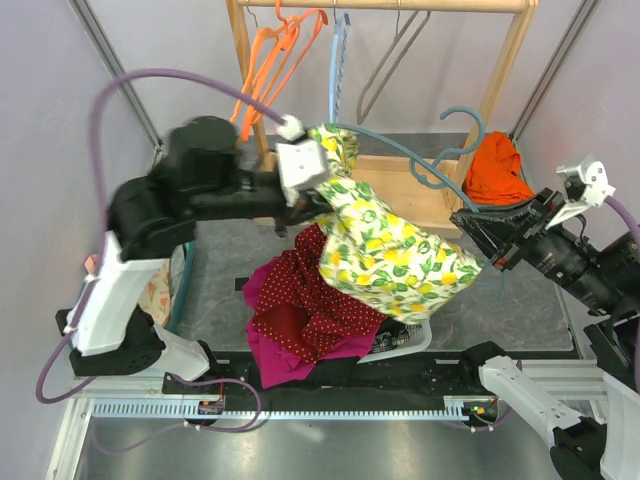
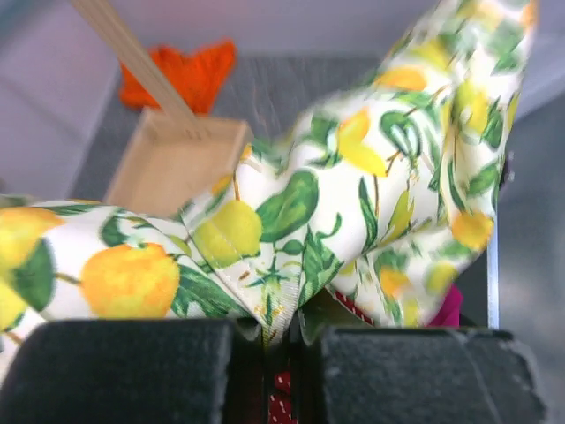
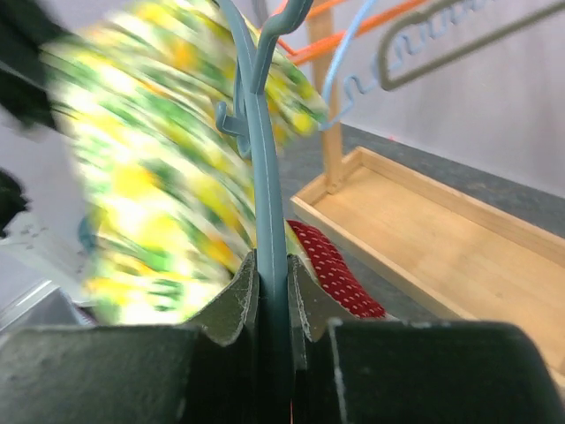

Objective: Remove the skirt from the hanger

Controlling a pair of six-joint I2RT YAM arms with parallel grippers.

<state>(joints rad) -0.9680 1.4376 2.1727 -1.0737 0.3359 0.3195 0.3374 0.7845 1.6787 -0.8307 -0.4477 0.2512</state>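
— Pincers first: what have yours got?

— Mine: the left pincer [image 2: 278, 349] is shut tight on a fold of the lemon-print skirt [image 2: 291, 212], the cloth pinched between both fingers. The right pincer [image 3: 272, 296] is clamped on the grey-blue hanger [image 3: 265, 203], whose bar stands straight up out of the fingers.

— And where does the skirt hang?

— Lifted above the middle of the table [image 1: 500, 310], stretched from my left pincer down toward the right one. It lies against the hanger. Whether a clip holds it I cannot tell, because that view is blurred. Under it, by the near edge, lies a heap of red dotted cloth [image 1: 300, 290] and magenta cloth [image 1: 275, 360].

— Further back?

— A wooden rack [image 1: 505, 75] at the far edge, orange hangers [image 1: 270, 60] on its rail, and an orange garment [image 1: 497, 170] toward the far right corner.
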